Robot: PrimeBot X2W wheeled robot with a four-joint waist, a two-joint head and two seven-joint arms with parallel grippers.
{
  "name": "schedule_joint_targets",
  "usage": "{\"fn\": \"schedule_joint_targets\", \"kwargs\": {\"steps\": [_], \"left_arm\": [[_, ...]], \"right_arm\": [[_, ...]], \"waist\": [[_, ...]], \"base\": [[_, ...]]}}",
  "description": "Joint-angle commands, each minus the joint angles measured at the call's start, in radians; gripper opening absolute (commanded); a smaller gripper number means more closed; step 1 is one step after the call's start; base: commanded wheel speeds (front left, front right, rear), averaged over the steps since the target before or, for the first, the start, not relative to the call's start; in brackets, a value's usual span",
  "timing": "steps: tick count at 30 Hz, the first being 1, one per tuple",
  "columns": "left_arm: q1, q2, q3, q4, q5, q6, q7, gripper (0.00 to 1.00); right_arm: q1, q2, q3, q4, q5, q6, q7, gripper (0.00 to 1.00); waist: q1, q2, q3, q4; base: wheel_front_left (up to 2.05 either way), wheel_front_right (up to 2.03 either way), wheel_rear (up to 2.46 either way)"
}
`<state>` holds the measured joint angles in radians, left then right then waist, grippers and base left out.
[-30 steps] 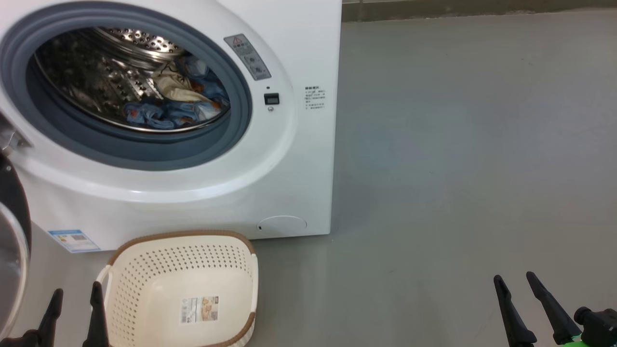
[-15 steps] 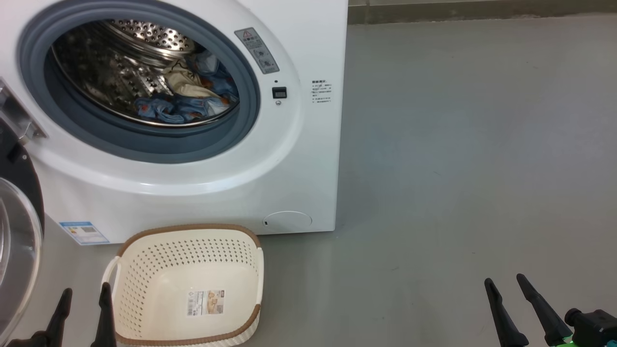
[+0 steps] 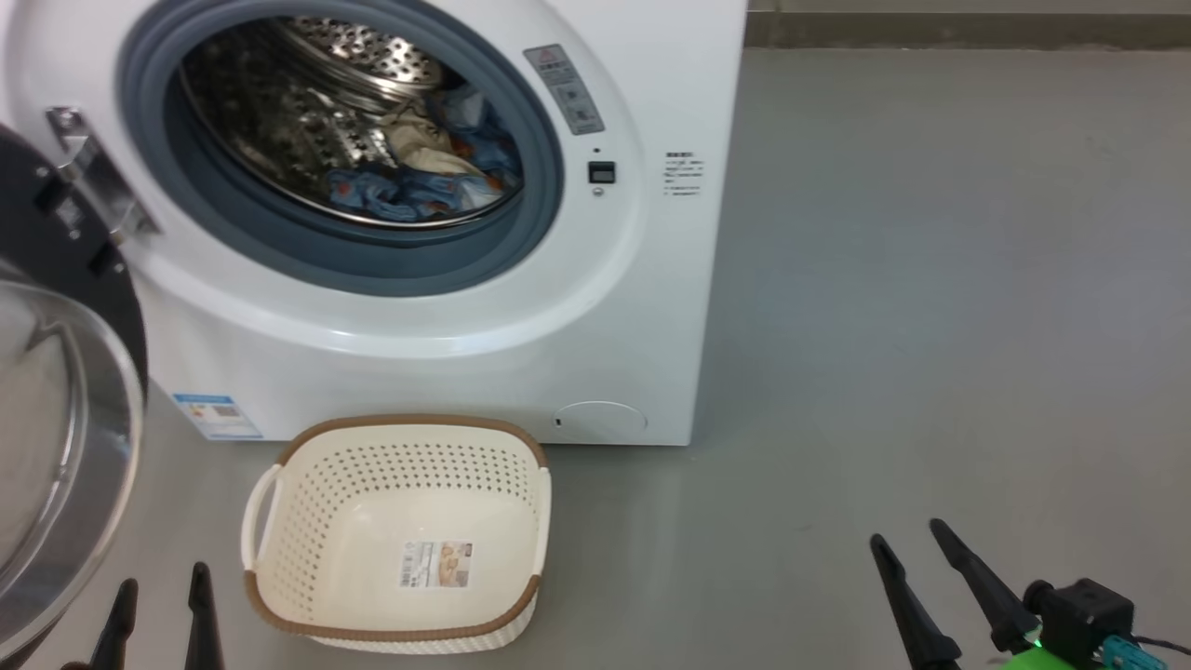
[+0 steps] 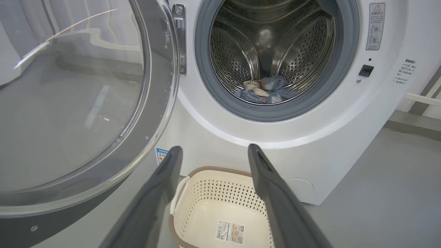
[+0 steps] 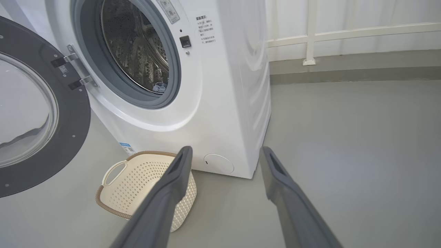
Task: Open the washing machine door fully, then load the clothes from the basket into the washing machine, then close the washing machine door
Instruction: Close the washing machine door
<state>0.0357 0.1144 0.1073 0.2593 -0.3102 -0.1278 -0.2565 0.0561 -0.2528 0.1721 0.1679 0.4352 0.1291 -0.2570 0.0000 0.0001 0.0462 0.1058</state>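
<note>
Head view, laundry corner: light blue, bear-printed soft clothes (image 3: 419, 181) with cream patches lie heaped at the bottom of the perforated steel drum (image 3: 307, 121) of a big white front-loading washing machine (image 3: 447, 354), which takes up the frame from 10 to 12 o'clock. The machine's large round glossy black door (image 3: 65, 391), with its bulging clear glass window, stands swung wide on its hinge at 9 o'clock, well clear of the grey rubber gasket (image 3: 372, 265). At 7 o'clock, just in front of the machine, a small cream perforated plastic basket (image 3: 409, 422) with a brown woven-look rim sits upright on the floor, its bottom bare but for a paper label (image 3: 435, 564). The left gripper (image 3: 161, 579), at 8 o'clock between door and basket, has its long dark fingers spread and holds nothing. The right gripper (image 3: 907, 535), at 5 o'clock and well apart from the machine, is likewise spread over the smooth grey floor (image 3: 930, 279). In the right wrist view, a grey skirting band (image 5: 344, 74) and a white rail (image 5: 344, 32) run along the pale wall at 1 o'clock.
</note>
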Motion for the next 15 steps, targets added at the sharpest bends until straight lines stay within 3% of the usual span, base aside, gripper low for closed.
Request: {"fn": "schedule_joint_targets", "kwargs": {"steps": [1, 15], "left_arm": [[-0.005, 0.011, 0.045, -0.026, -0.01, -0.003, -0.005, 1.0], [0.005, -0.042, 0.108, -0.023, -0.006, -0.003, -0.005, 1.0]], "right_arm": [[-0.039, -0.018, 0.032, -0.019, -0.001, 0.002, -0.005, 1.0], [-0.149, -0.036, 0.147, 0.016, 0.009, 0.002, -0.005, 1.0]], "waist": [[0.0, -0.0001, 0.0, 0.032], [0.0, -0.0001, 0.006, 0.183]], "base": [[0.0, 0.0, 0.0], [0.0, 0.0, 0.0]]}}
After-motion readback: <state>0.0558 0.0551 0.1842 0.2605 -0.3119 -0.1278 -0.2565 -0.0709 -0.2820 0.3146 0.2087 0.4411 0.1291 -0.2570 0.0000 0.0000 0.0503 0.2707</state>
